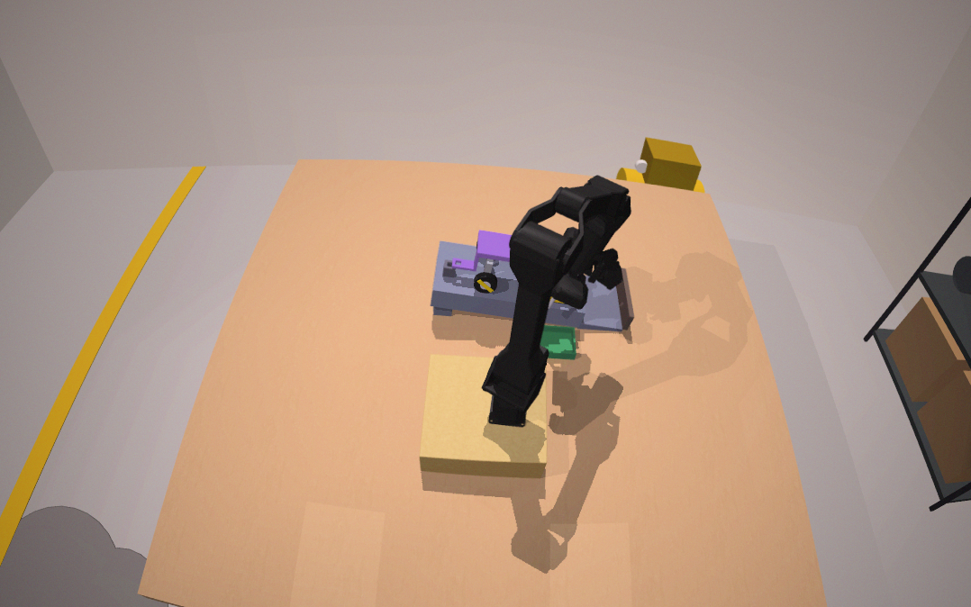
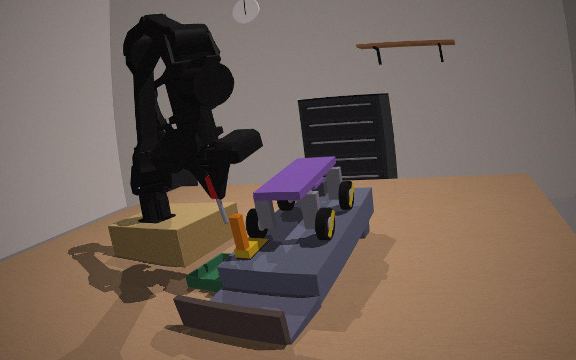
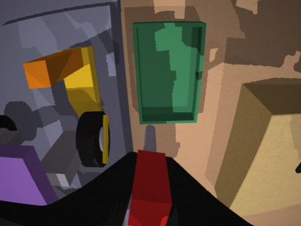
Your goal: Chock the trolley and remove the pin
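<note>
Exterior view: the claw [image 2: 214,196] [image 3: 149,161] grips the stop pin's red head [image 2: 211,187] [image 3: 150,179].

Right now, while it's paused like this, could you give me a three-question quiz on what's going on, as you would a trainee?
1. True or false: the tool holds the pin.
2. Which is nearer the ramp's low end: (a) the chock or (b) the trolley?
3. Fill in: the tray is coloured ____.

Key: 1 true; 2 a; 3 green.
</note>
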`<state>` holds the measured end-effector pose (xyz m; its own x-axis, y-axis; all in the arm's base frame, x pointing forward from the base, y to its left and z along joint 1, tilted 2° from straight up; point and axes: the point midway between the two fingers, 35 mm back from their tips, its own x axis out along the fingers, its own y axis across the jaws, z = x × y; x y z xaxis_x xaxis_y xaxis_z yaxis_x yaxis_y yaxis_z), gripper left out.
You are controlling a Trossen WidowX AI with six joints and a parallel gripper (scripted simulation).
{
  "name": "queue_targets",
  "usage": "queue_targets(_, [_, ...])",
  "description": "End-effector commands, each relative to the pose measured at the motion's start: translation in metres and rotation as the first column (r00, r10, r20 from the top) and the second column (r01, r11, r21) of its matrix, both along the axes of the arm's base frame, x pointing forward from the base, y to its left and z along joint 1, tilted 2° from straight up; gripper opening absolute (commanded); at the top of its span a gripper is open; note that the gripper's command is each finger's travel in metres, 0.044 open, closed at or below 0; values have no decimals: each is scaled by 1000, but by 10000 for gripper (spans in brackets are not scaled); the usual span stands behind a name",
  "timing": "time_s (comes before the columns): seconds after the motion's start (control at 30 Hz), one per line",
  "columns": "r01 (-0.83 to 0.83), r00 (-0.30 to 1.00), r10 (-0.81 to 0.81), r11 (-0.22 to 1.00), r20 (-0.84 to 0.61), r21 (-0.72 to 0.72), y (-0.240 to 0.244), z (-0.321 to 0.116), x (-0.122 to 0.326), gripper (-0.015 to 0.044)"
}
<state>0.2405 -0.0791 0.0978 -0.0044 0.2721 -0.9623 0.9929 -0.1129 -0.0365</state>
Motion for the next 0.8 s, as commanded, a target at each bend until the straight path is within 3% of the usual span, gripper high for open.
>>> queue_targets(0.0, [116, 993, -116, 993, -28, -25, 1, -1, -2, 0])
queue_targets(0.37, [420, 901, -428, 902, -72, -102, 4, -1, -3, 0])
queue_targets(0.77, [697, 691, -718, 692, -83, -187, 6, -1, -3, 0])
